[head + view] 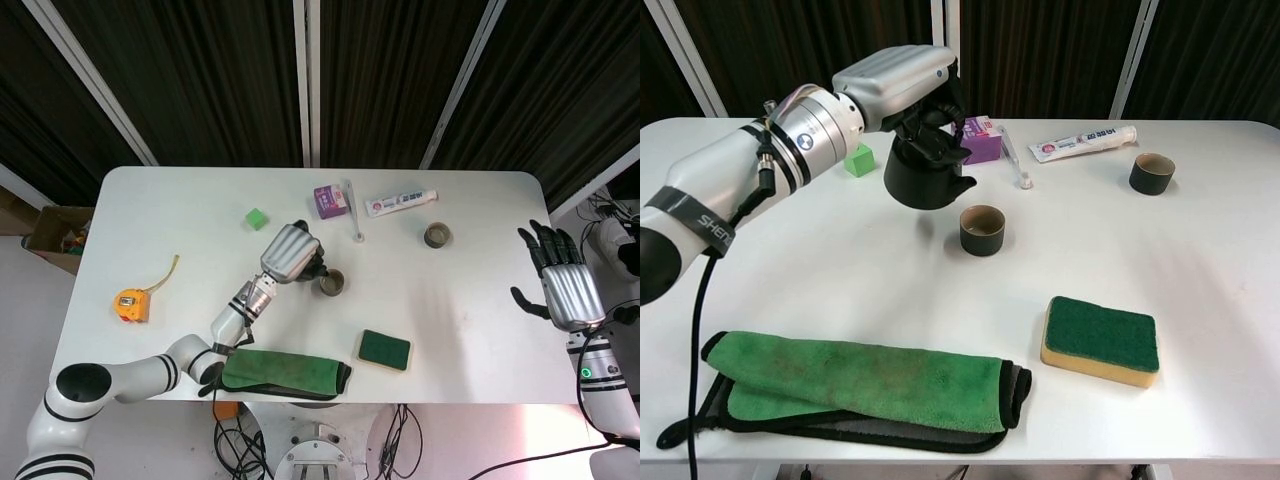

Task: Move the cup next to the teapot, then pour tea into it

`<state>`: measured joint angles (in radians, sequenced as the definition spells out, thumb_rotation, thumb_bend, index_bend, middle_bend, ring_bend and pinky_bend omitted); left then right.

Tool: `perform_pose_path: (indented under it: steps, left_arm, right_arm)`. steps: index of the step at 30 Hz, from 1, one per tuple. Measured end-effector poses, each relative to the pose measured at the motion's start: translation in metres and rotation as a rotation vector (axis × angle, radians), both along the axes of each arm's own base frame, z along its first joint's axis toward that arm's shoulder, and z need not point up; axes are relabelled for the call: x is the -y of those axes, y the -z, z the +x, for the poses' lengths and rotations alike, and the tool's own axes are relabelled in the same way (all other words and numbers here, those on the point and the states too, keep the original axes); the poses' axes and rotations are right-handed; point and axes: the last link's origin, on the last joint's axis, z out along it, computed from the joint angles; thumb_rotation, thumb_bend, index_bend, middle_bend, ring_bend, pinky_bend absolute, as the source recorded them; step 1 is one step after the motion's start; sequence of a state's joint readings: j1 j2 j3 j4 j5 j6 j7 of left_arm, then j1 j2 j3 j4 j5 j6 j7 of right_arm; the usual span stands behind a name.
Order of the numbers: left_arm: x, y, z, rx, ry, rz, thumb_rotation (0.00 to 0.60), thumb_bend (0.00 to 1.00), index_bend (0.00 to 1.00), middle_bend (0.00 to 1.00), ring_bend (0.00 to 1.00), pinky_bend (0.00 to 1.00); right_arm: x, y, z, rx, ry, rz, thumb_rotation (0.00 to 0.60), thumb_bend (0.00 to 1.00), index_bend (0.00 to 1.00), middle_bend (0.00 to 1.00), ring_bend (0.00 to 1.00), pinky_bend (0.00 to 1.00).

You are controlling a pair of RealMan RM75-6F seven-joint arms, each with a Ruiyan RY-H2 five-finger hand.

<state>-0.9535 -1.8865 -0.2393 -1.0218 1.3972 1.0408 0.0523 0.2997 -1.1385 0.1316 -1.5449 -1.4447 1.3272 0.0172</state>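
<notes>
2 soft things lie nearest on the white worktop (840,270): a green cloth (860,380) and a green sponge (1100,338). They are well apart from the tea things, so I think they just wait there.

A bit further on is the cup (982,229). It stands upright, with its open top up. The left hand (902,80) grips the black teapot (928,172) from above and holds it up off the worktop, just beside the cup. The spout points at the cup. I think the teapot is held this way so the tea can fall right in when it tips. It looks hardly tipped, and I see no tea coming out.

Further back are a green block (858,159), a purple box (980,138), a toothbrush (1012,160), a toothpaste tube (1082,143) and a 2nd cup (1152,172).

The chest view shows the gap under the teapot. The head view does not, because the left hand (291,254) hides most of the teapot there. Only the head view shows the right hand (562,285). It is over the worktop's right edge, with fingers apart and nothing in it. That view also shows a yellow tape measure (133,303) far on the left.
</notes>
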Motion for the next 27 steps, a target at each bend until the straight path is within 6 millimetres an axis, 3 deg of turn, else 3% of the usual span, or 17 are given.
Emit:
perform_pose_path:
  steps: [27]
  left_arm:
    - [0.0,0.013,0.007,-0.032,0.061,0.047,0.6,0.28,1.0,1.0,0.98,0.42]
  right_arm:
    - [0.0,0.0,-0.005,0.002,0.014,0.003,0.6,0.25,0.0,0.0,0.0,0.0]
